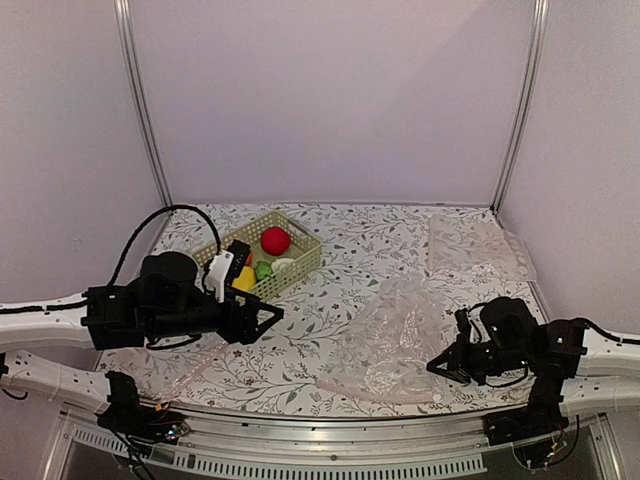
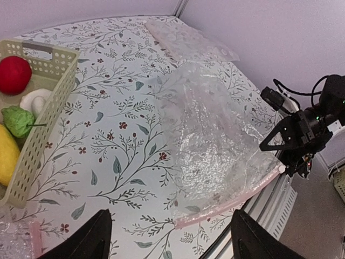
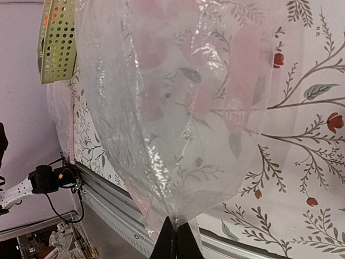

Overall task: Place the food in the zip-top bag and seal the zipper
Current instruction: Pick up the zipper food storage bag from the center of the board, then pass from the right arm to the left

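**Right gripper (image 3: 175,240) pinches the bag's edge**

Its jaws are pressed together on the near edge of the zip-top bag (image 1: 390,335), which is spread on the floral surface (image 1: 350,228). The left gripper (image 2: 170,240) hovers with its jaws spread and empty. The food (image 1: 275,240) sits in the green basket (image 1: 306,264).

Left wrist view's edge crops the basket (image 2: 48,102) and yellow food (image 2: 5,154).
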